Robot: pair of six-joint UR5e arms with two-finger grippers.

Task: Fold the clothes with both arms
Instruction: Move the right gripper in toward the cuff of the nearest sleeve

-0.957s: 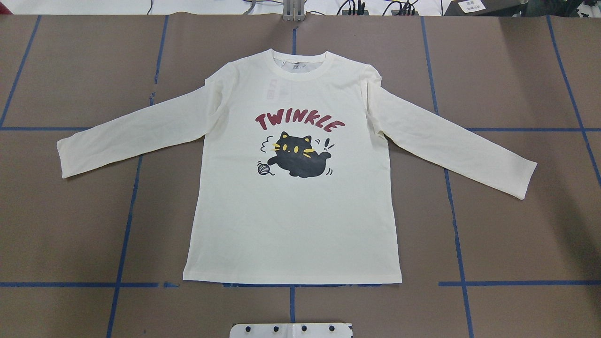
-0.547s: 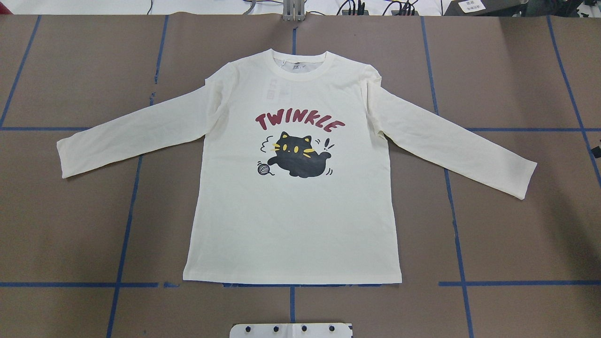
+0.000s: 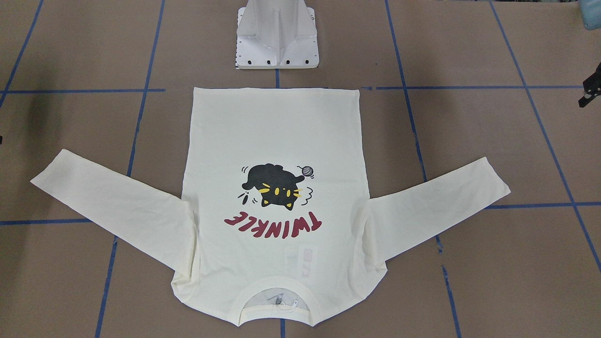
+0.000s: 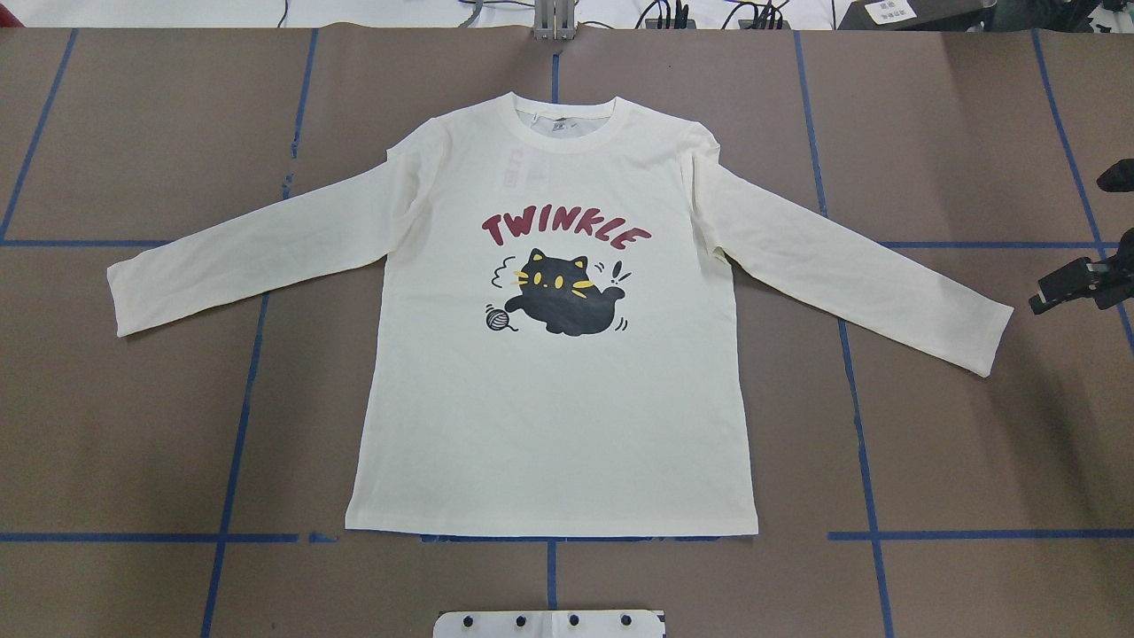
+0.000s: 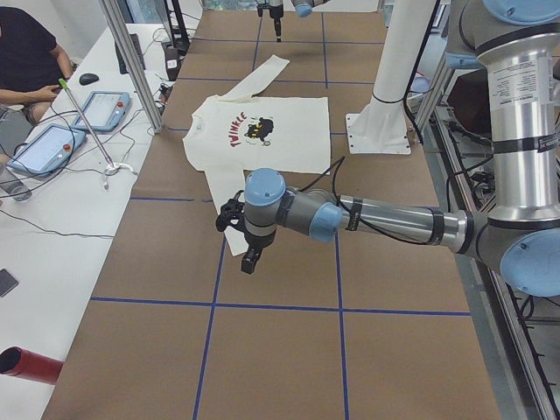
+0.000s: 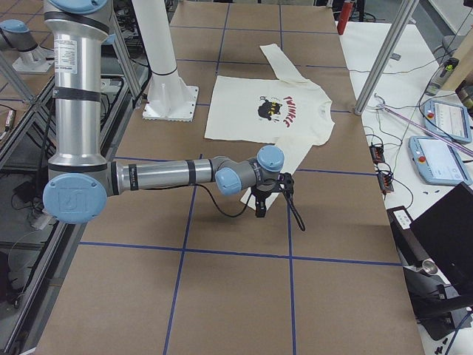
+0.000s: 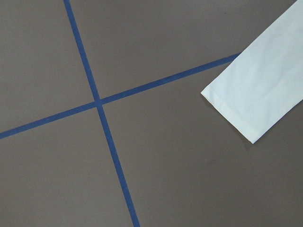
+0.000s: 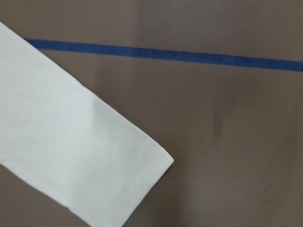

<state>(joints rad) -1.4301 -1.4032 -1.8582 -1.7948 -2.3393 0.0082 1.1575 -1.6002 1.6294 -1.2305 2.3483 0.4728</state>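
The clothes, a single cream-white long-sleeved shirt (image 4: pixel 558 416), lie flat and print-up on the brown table with both sleeves spread out; the collar points away from the robot base. The shirt (image 3: pixel 277 126) shows upside down in the front-facing view. My right gripper (image 4: pixel 1063 292) pokes in at the overhead view's right edge, just beyond the right sleeve cuff (image 4: pixel 983 341) and apart from it. That cuff (image 8: pixel 94 161) lies below the right wrist camera. My left gripper (image 3: pixel 590 90) hangs above the table near the left sleeve cuff (image 7: pixel 255 94). I cannot tell whether either gripper is open or shut.
The white pedestal base (image 3: pixel 277 51) stands just behind the shirt's hem. Blue tape lines (image 4: pixel 235 425) grid the brown table. Along the far side runs a white desk with tablets (image 5: pixel 52 144), cables, metal posts (image 5: pixel 131 70) and a seated person (image 5: pixel 26 61).
My right gripper has come into the overhead view from the right edge, toward the right sleeve cuff. The shirt has not moved.
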